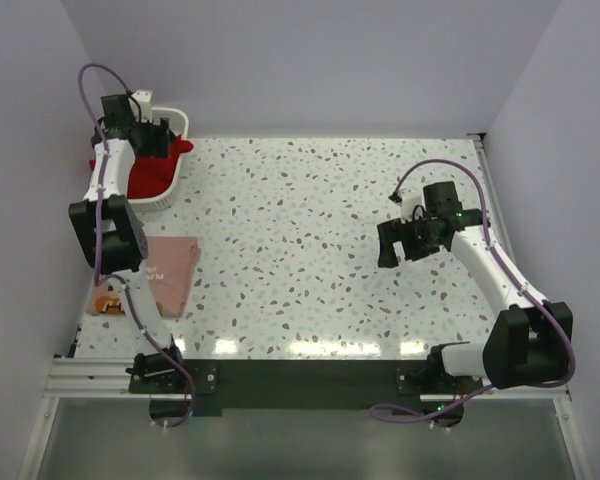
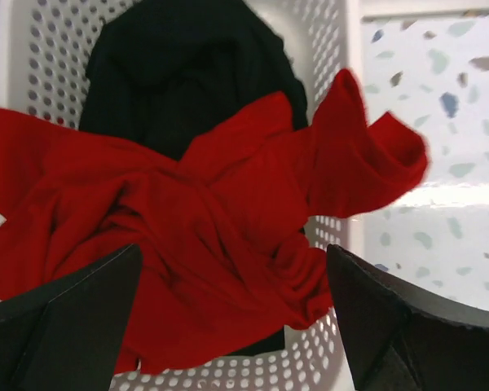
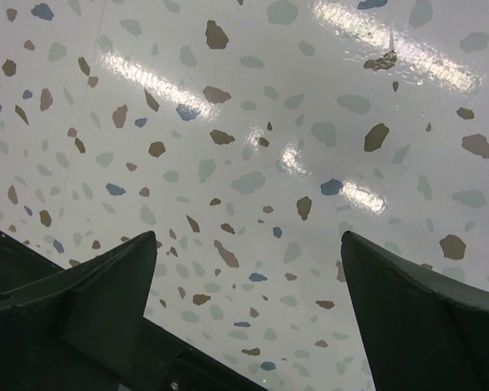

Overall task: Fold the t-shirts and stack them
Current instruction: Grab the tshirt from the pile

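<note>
Left gripper (image 2: 232,261) wide over red t-shirt (image 2: 171,212) in basket (image 2: 326,32); pink t-shirt (image 1: 170,265) nearby

At far-left corner of table (image 1: 310,220): basket (image 1: 158,201). In basket: tee (image 2: 187,236), lying over another cloth (image 2: 187,73), one part draped across the rim. Nearer, by left edge: second tee (image 1: 170,265). Above basket: left gripper (image 2: 232,248). Over table's right half: right gripper (image 3: 248,236).
</note>
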`<state>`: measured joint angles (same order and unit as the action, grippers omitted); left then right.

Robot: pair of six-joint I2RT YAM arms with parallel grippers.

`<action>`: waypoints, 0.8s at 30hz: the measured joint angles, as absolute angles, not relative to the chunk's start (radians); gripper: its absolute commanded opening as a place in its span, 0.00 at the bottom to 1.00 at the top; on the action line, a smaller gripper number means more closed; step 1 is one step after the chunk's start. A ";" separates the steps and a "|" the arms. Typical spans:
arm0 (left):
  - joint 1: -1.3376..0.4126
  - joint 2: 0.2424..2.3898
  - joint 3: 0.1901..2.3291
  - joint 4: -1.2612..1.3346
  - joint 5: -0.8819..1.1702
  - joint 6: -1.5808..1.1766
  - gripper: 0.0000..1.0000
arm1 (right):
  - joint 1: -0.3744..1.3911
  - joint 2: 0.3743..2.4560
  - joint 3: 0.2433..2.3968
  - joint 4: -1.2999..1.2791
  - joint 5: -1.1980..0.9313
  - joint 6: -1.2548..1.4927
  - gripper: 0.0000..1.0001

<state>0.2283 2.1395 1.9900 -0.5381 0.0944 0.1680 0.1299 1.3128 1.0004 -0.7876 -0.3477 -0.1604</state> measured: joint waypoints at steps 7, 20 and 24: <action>0.231 2.315 2.015 -0.525 -0.009 0.169 0.99 | 0.130 1.332 1.000 -0.788 -0.345 -0.161 0.99; 0.289 2.319 2.058 -0.542 0.091 0.139 0.00 | 0.130 1.369 1.004 -0.793 -0.355 -0.165 0.99; 0.294 2.236 2.109 -0.606 0.121 0.142 0.00 | 0.130 1.365 1.004 -0.792 -0.358 -0.165 0.99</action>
<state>0.2943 2.2356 2.1094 -0.6060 0.1211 0.1417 0.1299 1.3655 1.0039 -0.7921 -0.3576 -0.1650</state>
